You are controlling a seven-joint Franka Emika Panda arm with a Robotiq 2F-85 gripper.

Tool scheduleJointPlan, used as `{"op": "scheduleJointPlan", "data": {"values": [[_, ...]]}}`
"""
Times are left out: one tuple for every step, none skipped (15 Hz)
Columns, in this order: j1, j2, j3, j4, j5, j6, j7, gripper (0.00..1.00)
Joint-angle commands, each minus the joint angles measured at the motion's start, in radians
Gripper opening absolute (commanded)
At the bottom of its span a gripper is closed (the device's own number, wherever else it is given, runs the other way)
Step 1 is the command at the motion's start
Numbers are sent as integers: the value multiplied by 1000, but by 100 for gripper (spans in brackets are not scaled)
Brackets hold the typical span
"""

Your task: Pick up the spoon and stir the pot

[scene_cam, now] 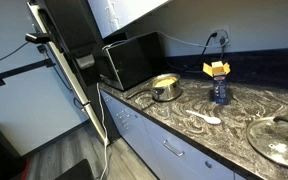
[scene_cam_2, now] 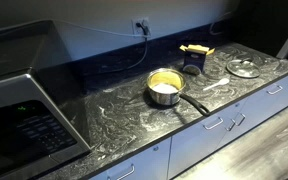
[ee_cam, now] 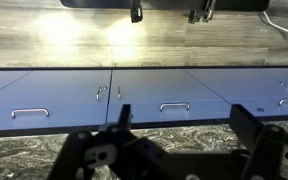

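The small steel pot [scene_cam: 165, 88] with a yellowish inside stands on the dark marbled counter; it also shows in an exterior view [scene_cam_2: 164, 88], its black handle pointing toward the counter's front. The white spoon [scene_cam: 207, 118] lies flat on the counter between the pot and the glass lid. My gripper [ee_cam: 184, 125] shows in the wrist view. Its two dark fingers are spread wide with nothing between them, above the counter near its front edge. Neither pot nor spoon shows in the wrist view.
A large glass lid [scene_cam: 279, 140] [scene_cam_2: 242, 68] lies flat on the counter. A blue box with open yellow flaps [scene_cam: 218, 85] stands behind the spoon. A black microwave [scene_cam: 134, 58] stands at the counter's end. Cabinet drawers with handles [ee_cam: 174, 105] lie below the counter edge.
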Motion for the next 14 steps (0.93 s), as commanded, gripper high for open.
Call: {"op": "scheduleJointPlan", "data": {"values": [[-11,3,8,2,6,-2,-6,100],[-11,3,8,2,6,-2,-6,100],[-11,3,8,2,6,-2,-6,100],[-11,3,8,2,6,-2,-6,100],[-11,3,8,2,6,-2,-6,100],[-11,3,8,2,6,-2,-6,100],[-11,3,8,2,6,-2,-6,100],[-11,3,8,2,6,-2,-6,100],[-11,3,8,2,6,-2,-6,100],[-11,3,8,2,6,-2,-6,100],[-13,16,10,12,13,-9,10,100],[-16,33,28,18,35,11,66,100],[-23,54,52,23,65,27,147,100],[-22,77,80,27,93,49,224,100]]}}
